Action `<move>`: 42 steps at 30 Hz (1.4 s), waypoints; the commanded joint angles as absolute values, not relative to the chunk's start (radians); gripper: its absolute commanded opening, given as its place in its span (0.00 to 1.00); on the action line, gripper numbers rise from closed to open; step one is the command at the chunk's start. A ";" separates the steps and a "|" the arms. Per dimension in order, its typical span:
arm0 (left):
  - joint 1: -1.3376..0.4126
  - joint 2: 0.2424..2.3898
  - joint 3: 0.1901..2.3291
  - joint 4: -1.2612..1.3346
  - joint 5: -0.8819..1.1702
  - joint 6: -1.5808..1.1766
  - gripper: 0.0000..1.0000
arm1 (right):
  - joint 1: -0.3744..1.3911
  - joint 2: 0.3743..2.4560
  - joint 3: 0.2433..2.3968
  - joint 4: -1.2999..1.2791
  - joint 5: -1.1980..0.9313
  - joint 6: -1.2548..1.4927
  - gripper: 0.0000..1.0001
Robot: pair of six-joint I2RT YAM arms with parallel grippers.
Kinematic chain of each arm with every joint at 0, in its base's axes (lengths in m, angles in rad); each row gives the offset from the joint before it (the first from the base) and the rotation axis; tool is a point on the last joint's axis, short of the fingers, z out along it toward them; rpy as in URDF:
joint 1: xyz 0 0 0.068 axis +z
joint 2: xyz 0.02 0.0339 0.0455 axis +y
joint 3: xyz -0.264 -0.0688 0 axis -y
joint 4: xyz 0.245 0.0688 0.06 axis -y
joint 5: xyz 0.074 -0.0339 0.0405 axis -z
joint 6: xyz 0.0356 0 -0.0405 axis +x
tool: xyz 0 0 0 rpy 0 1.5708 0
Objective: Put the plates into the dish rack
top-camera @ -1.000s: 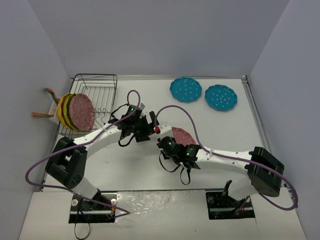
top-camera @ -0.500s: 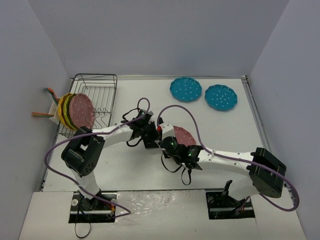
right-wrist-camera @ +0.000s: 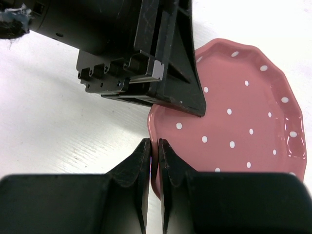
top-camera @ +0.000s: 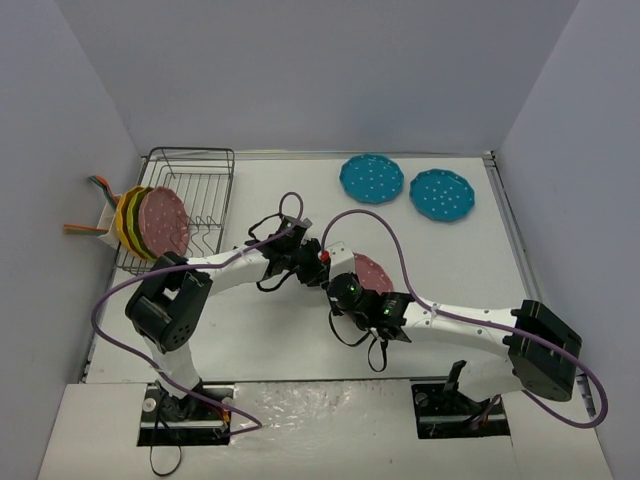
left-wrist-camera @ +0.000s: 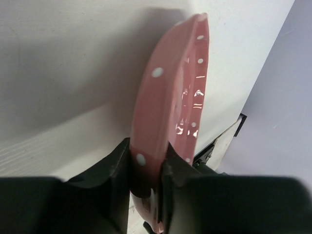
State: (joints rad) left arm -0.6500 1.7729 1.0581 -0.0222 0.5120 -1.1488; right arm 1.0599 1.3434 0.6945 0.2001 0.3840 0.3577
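Observation:
A pink plate [top-camera: 374, 270] is held mid-table by both grippers. My left gripper [top-camera: 322, 262] is shut on its rim; in the left wrist view the plate [left-wrist-camera: 170, 92] stands edge-on between my left gripper's [left-wrist-camera: 148, 165] fingers. My right gripper [top-camera: 352, 292] pinches the same plate's near rim; in the right wrist view the plate [right-wrist-camera: 239, 117] lies right of my right gripper [right-wrist-camera: 155, 151], with the left gripper's finger [right-wrist-camera: 180, 83] over the same rim close by. The dish rack [top-camera: 200, 180] at the left holds an orange plate [top-camera: 124, 212], a yellow-green plate [top-camera: 137, 215] and a pink plate [top-camera: 165, 222] upright. Two teal plates [top-camera: 371, 178] [top-camera: 441, 194] lie flat at the back.
A white holder [top-camera: 106, 226] with utensils hangs on the rack's left side against the left wall. Purple cables loop from both arms over the table's middle. Grey walls close in the back and both sides.

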 commanded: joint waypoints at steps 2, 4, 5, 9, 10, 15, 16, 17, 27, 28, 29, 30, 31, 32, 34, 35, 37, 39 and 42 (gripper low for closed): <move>-0.658 1.721 1.109 0.022 0.507 -1.160 0.00 | 1.052 1.276 0.707 0.309 0.442 0.360 0.00; -0.659 1.710 1.114 0.013 0.503 -1.146 0.00 | 1.052 1.262 0.709 0.296 0.439 0.361 0.08; -0.660 1.704 1.118 0.007 0.500 -1.137 0.00 | 1.052 1.255 0.714 0.283 0.438 0.362 0.18; -0.662 1.649 1.143 -0.061 0.473 -1.082 0.00 | 1.052 1.194 0.743 0.222 0.424 0.349 0.56; -0.660 1.633 1.155 -0.078 0.464 -1.062 0.00 | 1.051 1.175 0.752 0.205 0.423 0.347 0.62; -0.657 1.557 1.302 -0.273 0.366 -0.870 0.00 | 1.048 1.074 0.814 0.099 0.417 0.339 0.85; -0.655 1.543 1.322 -0.299 0.347 -0.829 0.00 | 1.047 1.054 0.823 0.079 0.418 0.336 0.90; -0.650 1.524 1.351 -0.330 0.323 -0.776 0.00 | 1.046 1.038 0.834 0.061 0.427 0.335 0.93; -0.428 1.308 1.549 -0.583 0.147 -0.339 0.00 | 1.003 0.913 0.865 0.005 0.477 0.312 1.00; -0.369 1.290 1.548 -0.586 0.146 -0.282 0.00 | 0.999 0.909 0.864 0.005 0.476 0.314 1.00; -0.338 1.269 1.550 -0.594 0.132 -0.241 0.00 | 0.993 0.905 0.862 0.005 0.473 0.314 1.00; -0.309 1.247 1.552 -0.604 0.116 -0.202 0.00 | 0.987 0.902 0.861 0.005 0.470 0.314 1.00; -0.271 1.236 1.567 -0.630 0.075 -0.145 0.00 | 0.983 0.907 0.861 0.005 0.465 0.312 1.00; -0.244 1.232 1.583 -0.648 0.045 -0.103 0.00 | 0.979 0.911 0.860 0.005 0.457 0.311 1.00; -0.181 1.229 1.604 -0.669 -0.007 -0.016 0.00 | 0.969 0.925 0.858 0.005 0.432 0.311 1.00; -0.146 1.228 1.609 -0.671 -0.026 0.031 0.00 | 0.964 0.933 0.857 0.005 0.418 0.311 1.00; -0.088 1.229 1.612 -0.665 -0.042 0.111 0.00 | 0.957 0.949 0.855 0.005 0.400 0.309 1.00; -0.051 1.235 1.616 -0.654 -0.071 0.164 0.00 | 0.952 0.961 0.854 0.005 0.387 0.304 1.00; -0.032 1.246 1.613 -0.614 -0.115 0.222 0.00 | 0.944 0.973 0.851 0.006 0.376 0.296 1.00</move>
State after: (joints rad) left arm -0.0521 1.2647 1.5372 -0.7602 -0.0476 0.0594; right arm 0.9567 0.9548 0.8276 -0.0353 0.3966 0.3139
